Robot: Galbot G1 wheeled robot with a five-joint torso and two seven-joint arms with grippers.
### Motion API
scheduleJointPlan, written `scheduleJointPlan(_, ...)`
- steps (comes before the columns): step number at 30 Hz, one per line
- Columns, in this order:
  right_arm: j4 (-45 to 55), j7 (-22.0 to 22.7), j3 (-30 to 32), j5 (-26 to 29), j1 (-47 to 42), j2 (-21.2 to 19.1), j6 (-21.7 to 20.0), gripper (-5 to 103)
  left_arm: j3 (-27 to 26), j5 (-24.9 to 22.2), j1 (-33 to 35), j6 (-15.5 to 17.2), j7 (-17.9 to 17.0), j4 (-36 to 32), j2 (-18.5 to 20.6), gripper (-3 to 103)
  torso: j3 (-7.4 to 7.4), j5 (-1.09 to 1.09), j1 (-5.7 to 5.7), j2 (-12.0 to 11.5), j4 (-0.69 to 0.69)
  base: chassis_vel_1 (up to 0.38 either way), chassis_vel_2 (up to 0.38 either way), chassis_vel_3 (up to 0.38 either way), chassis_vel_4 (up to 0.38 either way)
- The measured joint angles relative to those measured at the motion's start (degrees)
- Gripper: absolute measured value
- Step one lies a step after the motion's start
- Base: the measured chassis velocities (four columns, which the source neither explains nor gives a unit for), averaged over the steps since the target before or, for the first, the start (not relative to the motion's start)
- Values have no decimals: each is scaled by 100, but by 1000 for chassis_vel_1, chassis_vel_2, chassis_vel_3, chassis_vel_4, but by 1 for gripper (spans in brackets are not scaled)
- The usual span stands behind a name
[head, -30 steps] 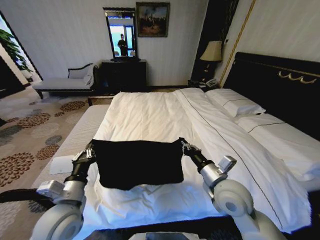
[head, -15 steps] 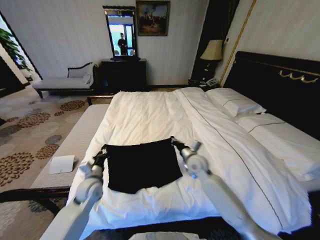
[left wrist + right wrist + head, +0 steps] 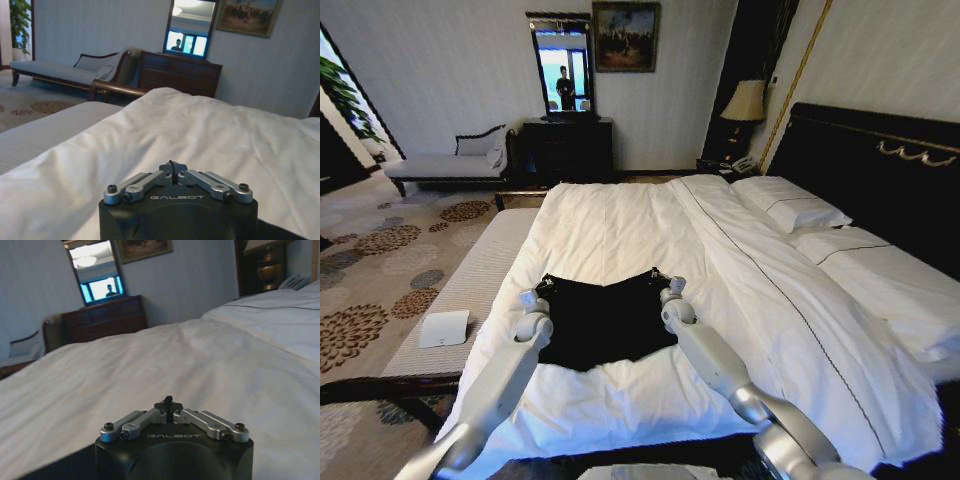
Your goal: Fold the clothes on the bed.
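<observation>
Left gripper (image 3: 542, 290): fingers pressed together in the left wrist view (image 3: 172, 170), pinching a sliver of dark cloth at the tips; it sits at the far left corner of the T-shirt, arm stretched out over the duvet.
Right gripper (image 3: 660, 279): fingers likewise drawn together in the right wrist view (image 3: 168, 403), a small dark tuft of fabric between them; it sits at the far right corner of the T-shirt.
Bed (image 3: 620, 225): white duvet, pillows (image 3: 790, 207) to the robot's right against a dark headboard (image 3: 880, 150) with gold trim; near edge just above the bottom of the head view.
T-shirt (image 3: 605, 320): black, lying flat on the near part of the bed between the two arms, far edge slack between the grippers; sleeves, collar and any lettering cannot be made out, and its side edges are partly hidden by the arms. In the wrist views, only dark strips show beside each gripper body.
Bench (image 3: 480, 275): striped, along the bed's left side, touching it.
White box (image 3: 444, 328): on the bench, near its front end.
</observation>
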Motion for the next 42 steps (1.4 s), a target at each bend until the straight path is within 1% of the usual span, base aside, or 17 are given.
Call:
scheduleJointPlan(3, -264, -10, 89, -138, 39, 32, 178, 1, -32, 132, -127, -63, 65, 275, -189, 0, 0, 0, -1, 0, -1, 0, 0, 0, 0)
scheduleJointPlan(5, -324, -7, 105, -167, 43, 44, 226, 1, -31, 153, -150, -73, 79, 326, -226, 0, -1, 0, -2, 1, -1, 0, 0, 0, 0)
scheduleJointPlan(9, -686, -2, 158, -367, 132, 169, 521, 1, -87, 307, -348, -191, 128, 724, -467, 0, -1, 0, -3, 1, 0, 0, 0, 0, 0)
scheduleJointPlan(15, -1207, -40, 196, -576, 370, 348, 780, 1, -166, 439, -570, -352, 164, 1092, -651, 0, -1, -1, -2, 1, -2, 0, 0, 0, 0)
scheduleJointPlan(21, -1483, -48, 246, -635, 507, 447, 891, 1, -272, 464, -697, -525, 173, 1307, -755, 0, -1, 0, -2, 1, 1, 0, 0, 0, 0)
scheduleJointPlan(23, -1485, -141, 249, -667, 484, 424, 928, 1, -310, 564, -715, -625, 178, 1379, -831, 0, -1, -2, -2, 2, 0, 0, 0, 0, 0)
scheduleJointPlan(24, -1487, -181, 249, -714, 454, 416, 962, 1, -311, 601, -694, -649, 184, 1368, -839, 0, -1, -1, -2, 1, -4, 0, 0, 0, 0)
scheduleJointPlan(25, -1487, -181, 249, -714, 454, 416, 962, 1, -311, 601, -694, -649, 184, 1368, -839, 0, -1, -1, -2, 1, -4, 0, 0, 0, 0)
scheduleJointPlan(29, -1324, -248, 255, -1010, 265, 398, 1125, 1, -317, 673, -400, -692, 204, 1049, -737, 0, -1, -1, -2, 1, -3, 0, 0, 0, 0)
scheduleJointPlan(31, -1092, -234, 257, -1184, 101, 376, 1191, 1, -371, 719, -165, -705, 207, 805, -626, 0, -2, -1, -2, 1, 0, 0, 0, 0, 0)
scheduleJointPlan(33, -1035, -226, 259, -1220, 61, 370, 1205, 1, -388, 747, -107, -715, 208, 744, -607, 0, -1, -1, -2, 2, 0, 0, 0, 0, 0)
scheduleJointPlan(35, -655, -199, 308, -1506, -222, 342, 1314, 1, -521, 882, 339, -787, 232, 265, -530, 0, -3, 0, -2, 2, -1, 0, 0, 0, 0)
scheduleJointPlan(37, -419, -148, 348, -1745, -427, 330, 1404, 1, -659, 914, 711, -817, 236, -71, -523, 0, -2, -2, -3, 2, 0, 0, 0, 0, 0)
scheduleJointPlan(38, -419, -148, 348, -1745, -427, 330, 1404, 1, -659, 914, 711, -817, 236, -71, -523, 0, -2, -2, -3, 2, 0, 0, 0, 0, 0)
scheduleJointPlan(40, -71, -24, 396, -2069, -709, 293, 1467, 1, -797, 972, 1070, -882, 237, -417, -523, 0, -3, 0, -3, 2, 1, 0, 0, 0, 0)
scheduleJointPlan(41, -71, -24, 396, -2069, -709, 293, 1467, 1, -797, 972, 1070, -882, 237, -417, -523, 0, -3, 0, -3, 2, 1, 0, 0, 0, 0)
scheduleJointPlan(42, 32, 2, 408, -2227, -822, 277, 1506, 1, -824, 996, 1181, -905, 238, -514, -515, 0, -3, -1, -3, 2, -1, 0, 0, 0, 0)
